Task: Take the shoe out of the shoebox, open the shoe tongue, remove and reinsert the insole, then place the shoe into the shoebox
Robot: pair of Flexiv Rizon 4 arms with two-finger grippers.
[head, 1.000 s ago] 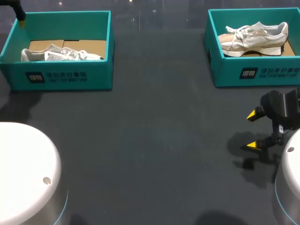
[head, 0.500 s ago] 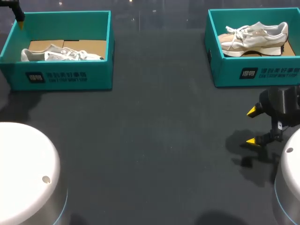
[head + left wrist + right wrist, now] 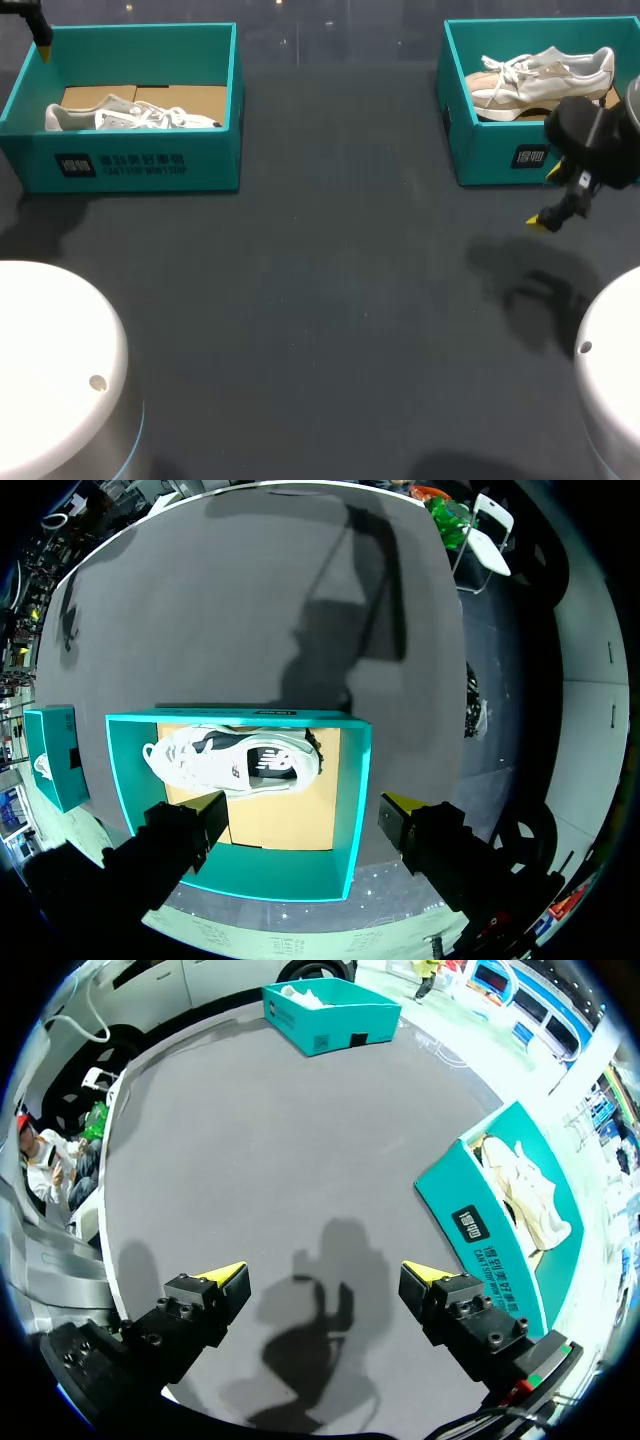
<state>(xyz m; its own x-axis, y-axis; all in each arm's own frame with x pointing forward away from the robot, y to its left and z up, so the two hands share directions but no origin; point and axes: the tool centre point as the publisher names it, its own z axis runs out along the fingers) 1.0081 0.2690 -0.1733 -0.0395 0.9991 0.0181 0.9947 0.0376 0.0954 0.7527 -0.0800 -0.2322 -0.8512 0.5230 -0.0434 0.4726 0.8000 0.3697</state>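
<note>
Lying sideways in teal shoebox point(image 3: 355, 810) — white shoe point(image 3: 235, 762)

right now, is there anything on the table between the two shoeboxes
No. In the head view the stretch of table between the left shoebox and the right shoebox is bare dark surface.

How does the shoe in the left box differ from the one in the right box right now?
The left shoe is white with a dark side panel; the right shoe is white with beige panels. The open left tool hangs over the left box and its shoe, while the open right tool is in front of the right box, not over it. Both shoes lie untouched in teal boxes.
</note>
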